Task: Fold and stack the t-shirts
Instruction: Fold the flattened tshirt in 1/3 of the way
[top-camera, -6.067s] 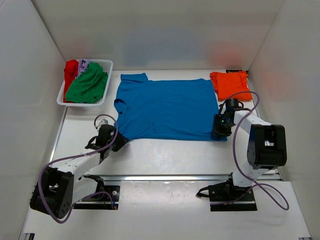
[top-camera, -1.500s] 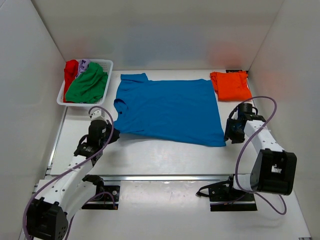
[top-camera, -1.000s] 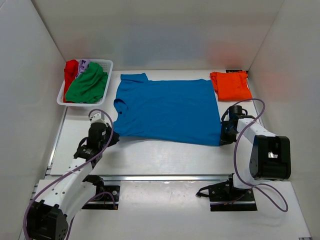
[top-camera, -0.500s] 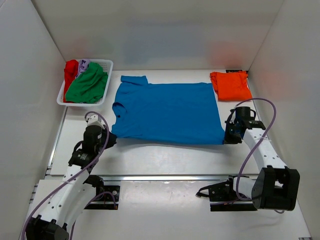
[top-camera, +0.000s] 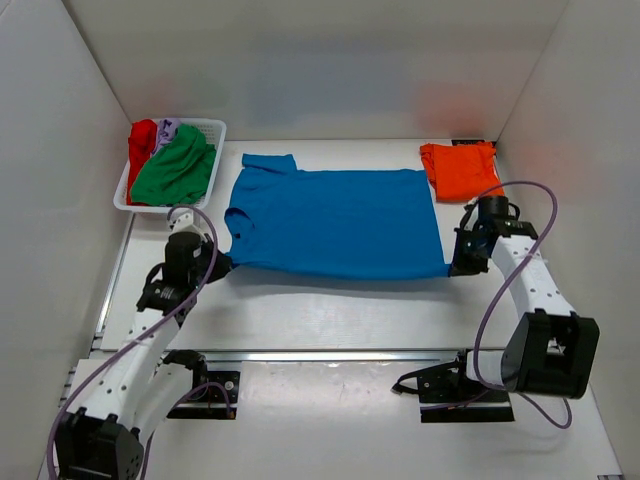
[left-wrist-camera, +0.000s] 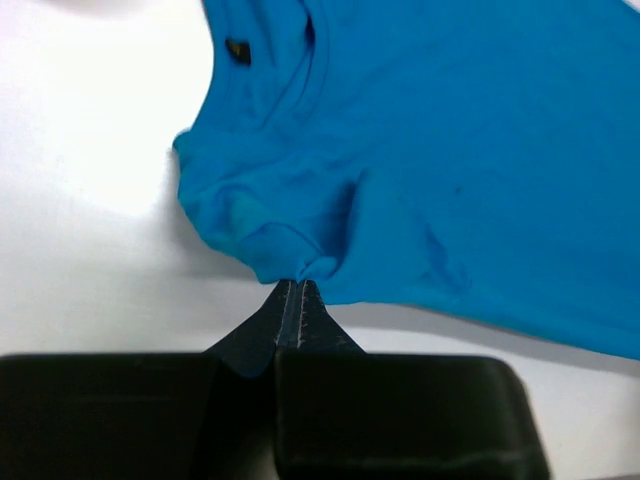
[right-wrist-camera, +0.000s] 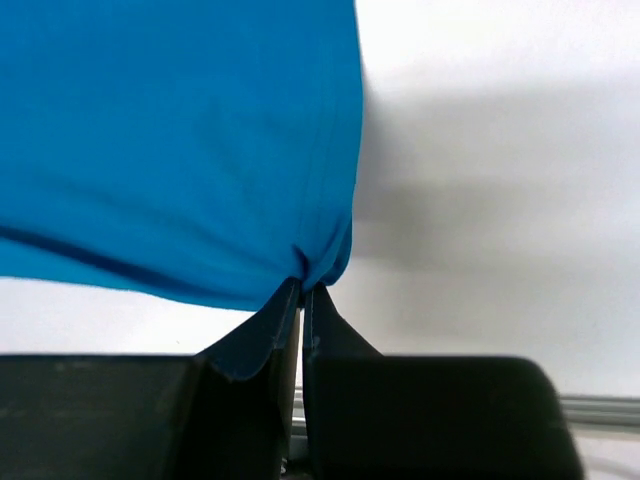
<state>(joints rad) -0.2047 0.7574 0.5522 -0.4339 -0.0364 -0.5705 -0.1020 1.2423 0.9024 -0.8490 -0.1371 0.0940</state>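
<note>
**Inspector:** Containers on the tabletop?

**Assessor:** One. A white slatted basket stands at the far left corner. It holds three shirts heaped together, none folded. The green t-shirt lies on top and fills the near part. The red t-shirt hangs over the far left rim. The pale lilac t-shirt shows only as a small patch at the far end, between the red and the green.

**Inspector:** Location of the blue t-shirt?

**Assessor:** Spread across the middle of the tabletop, just right of the basket and outside it. The collar and sleeves point left, the hem right.

**Inspector:** Condition of the jaws?

**Assessor:** The left jaws are clenched on a bunch of blue cloth at the near left sleeve. The left wrist view shows the fabric pinched at the tips. The right jaws are clenched on the near right hem corner, as the right wrist view confirms. A shadow lies under the cloth at both pinch points.

**Inspector:** Anything stacked?

**Assessor:** The orange t-shirt lies folded at the far right corner, alone. It sits near the blue shirt's far right corner and just beyond the right arm.
</note>
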